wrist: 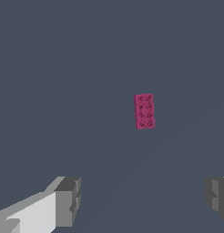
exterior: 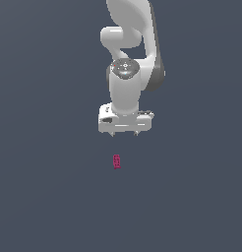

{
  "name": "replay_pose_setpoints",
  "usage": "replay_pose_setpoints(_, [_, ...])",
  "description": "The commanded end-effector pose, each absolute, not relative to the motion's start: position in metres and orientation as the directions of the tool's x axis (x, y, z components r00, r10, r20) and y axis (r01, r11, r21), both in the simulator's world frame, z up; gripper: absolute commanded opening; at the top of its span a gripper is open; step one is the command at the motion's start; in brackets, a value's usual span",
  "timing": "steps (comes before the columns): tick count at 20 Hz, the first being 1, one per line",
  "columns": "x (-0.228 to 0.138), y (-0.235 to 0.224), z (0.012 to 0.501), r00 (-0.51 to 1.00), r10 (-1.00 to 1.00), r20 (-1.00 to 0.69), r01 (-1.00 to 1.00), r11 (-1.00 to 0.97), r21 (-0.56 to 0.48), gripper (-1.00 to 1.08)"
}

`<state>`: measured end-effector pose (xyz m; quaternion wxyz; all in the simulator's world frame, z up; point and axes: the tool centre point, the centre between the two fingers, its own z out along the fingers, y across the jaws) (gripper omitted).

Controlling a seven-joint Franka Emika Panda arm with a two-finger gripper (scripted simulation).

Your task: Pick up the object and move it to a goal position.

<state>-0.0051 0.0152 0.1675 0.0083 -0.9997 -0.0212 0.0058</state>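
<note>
The object is a small magenta-red rectangular block (exterior: 116,161) with studs on its top, lying on the dark grey floor. In the exterior view it sits a little below the white gripper (exterior: 124,134) and slightly to the exterior view's left of its middle. The gripper hangs above the floor, apart from the block, with its two short fingers spread. In the wrist view the block (wrist: 144,111) lies ahead of the gripper (wrist: 143,200), and the two grey fingertips (wrist: 70,200) stand wide apart with nothing between them.
The white arm (exterior: 130,44) rises behind the gripper toward the top of the exterior view. The floor (exterior: 44,172) is a plain dark grey surface with no other objects in view.
</note>
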Motion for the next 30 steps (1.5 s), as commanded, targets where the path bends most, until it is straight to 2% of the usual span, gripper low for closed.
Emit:
replay_pose_setpoints(1, [-0.005, 0.015, 0.167, 0.999, 0.043, -0.011, 0.042, -0.999, -0.017, 1.0])
replay_pose_setpoints(11, [-0.01, 0.043, 0.171, 0.999, 0.044, -0.025, 0.043, -0.998, -0.048, 1.0])
replay_pose_setpoints(21, [-0.004, 0.038, 0.164, 0.999, 0.048, -0.022, 0.047, -0.998, -0.044, 1.0])
replay_pose_setpoints(30, [0.021, 0.017, 0.126, 0.998, 0.068, -0.012, 0.068, -0.997, -0.028, 1.0])
